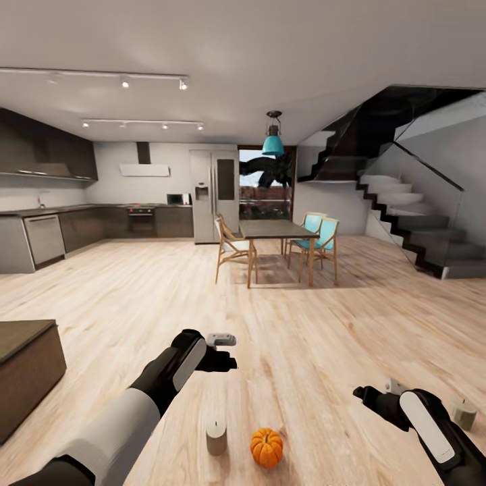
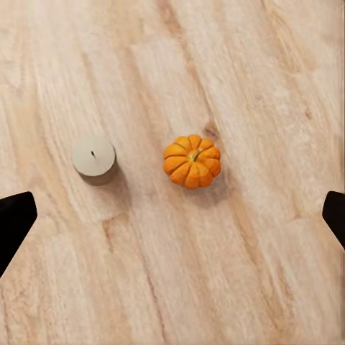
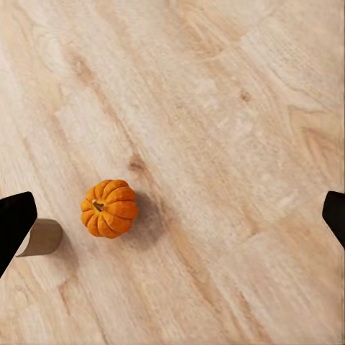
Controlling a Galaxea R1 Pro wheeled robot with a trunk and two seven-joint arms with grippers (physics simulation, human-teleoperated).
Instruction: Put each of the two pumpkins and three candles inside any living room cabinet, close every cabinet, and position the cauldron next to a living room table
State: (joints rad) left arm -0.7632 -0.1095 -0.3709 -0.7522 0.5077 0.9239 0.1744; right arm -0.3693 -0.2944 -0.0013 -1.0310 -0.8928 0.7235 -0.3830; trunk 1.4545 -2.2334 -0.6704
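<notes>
The robot had two arms. The left arm (image 1: pixel 128 412), at the lower left of the head picture, was white and round on its lower part, then black nearer the hand. A long white strip ran along the black part. A small grey block sat at its tip. The right arm (image 1: pixel 432 425), at the lower right, was black with the same white strip. In both wrist pictures, black pointed finger tips (image 2: pixel 14 219) poked in at the side edges.

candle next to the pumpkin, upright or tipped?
Upright: the candle stands on its base on the floor, wick on top, beside the pumpkin, not touching.
</notes>
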